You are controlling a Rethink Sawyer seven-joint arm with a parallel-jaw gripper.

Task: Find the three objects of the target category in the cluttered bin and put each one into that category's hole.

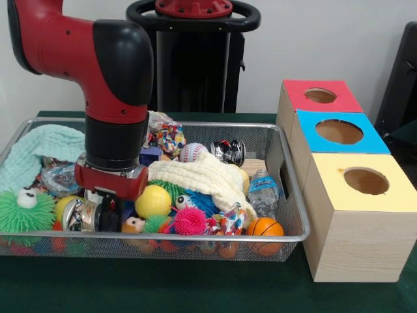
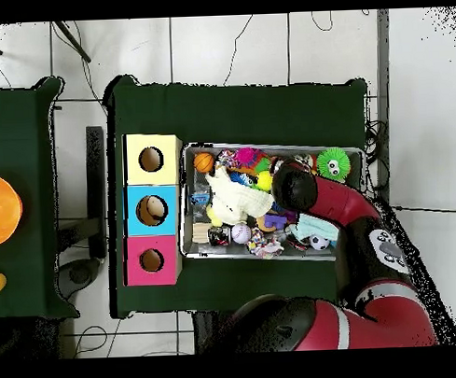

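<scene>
A wire mesh bin [image 1: 163, 237] holds a heap of toys. My gripper [image 1: 107, 212] is down in the bin's left part, low among the clutter, just left of a yellow ball [image 1: 154, 201]. A shiny wrapped item [image 1: 75, 214] lies against it, and the toys hide its tips. Other balls lie around: an orange basketball [image 1: 265, 227] at the front right corner, a baseball [image 1: 193, 152] further back, a pink spiky ball [image 1: 190, 220] and a green spiky ball with eyes [image 1: 26, 212]. In the overhead view the arm [image 2: 297, 187] covers the gripper; the basketball [image 2: 204, 162] shows.
Three wooden boxes stand beside the bin, each with a round hole: red [image 1: 319, 96], blue [image 1: 339, 132], yellow [image 1: 365, 181]. A cream cloth [image 1: 202, 176] drapes over the middle, a mint cloth [image 1: 39, 150] lies at the left. A water bottle [image 1: 263, 190] and a can [image 1: 228, 151] lie at the right.
</scene>
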